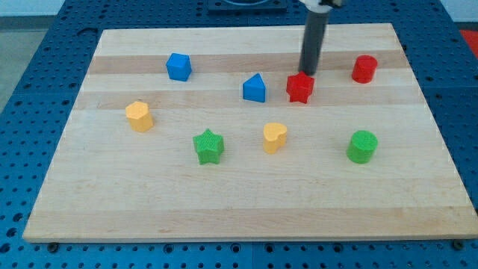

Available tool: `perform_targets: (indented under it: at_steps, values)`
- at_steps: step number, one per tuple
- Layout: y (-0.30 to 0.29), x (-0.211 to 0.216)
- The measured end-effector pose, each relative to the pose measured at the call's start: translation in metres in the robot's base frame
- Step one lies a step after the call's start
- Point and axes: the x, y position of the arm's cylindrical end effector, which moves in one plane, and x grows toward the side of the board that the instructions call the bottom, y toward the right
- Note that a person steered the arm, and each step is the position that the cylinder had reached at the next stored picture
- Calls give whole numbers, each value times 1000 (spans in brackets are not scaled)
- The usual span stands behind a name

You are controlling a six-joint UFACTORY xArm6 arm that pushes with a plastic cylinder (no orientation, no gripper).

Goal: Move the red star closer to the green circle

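The red star (299, 87) lies in the upper middle-right of the wooden board (246, 202). My tip (307, 73) stands right at the star's top edge, touching or nearly touching it. The green circle (362, 146) stands lower and to the right of the star, well apart from it.
A red cylinder (364, 69) sits to the star's right. A blue triangular block (254, 88) sits just left of the star. A blue block (178, 66), an orange block (139, 116), a green star (208, 146) and an orange heart (274, 137) lie to the star's left, all but the blue block below it.
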Motion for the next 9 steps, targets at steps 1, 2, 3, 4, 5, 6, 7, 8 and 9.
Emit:
perform_targets:
  at_steps: [1,2,3,4,5,6,7,8,9]
  values:
    - [-21,-1]
    - [-21,13]
    - [-16,37]
    - [-7,42]
    - [-1,47]
    - [16,80]
    - [31,119]
    - [34,121]
    - [34,120]
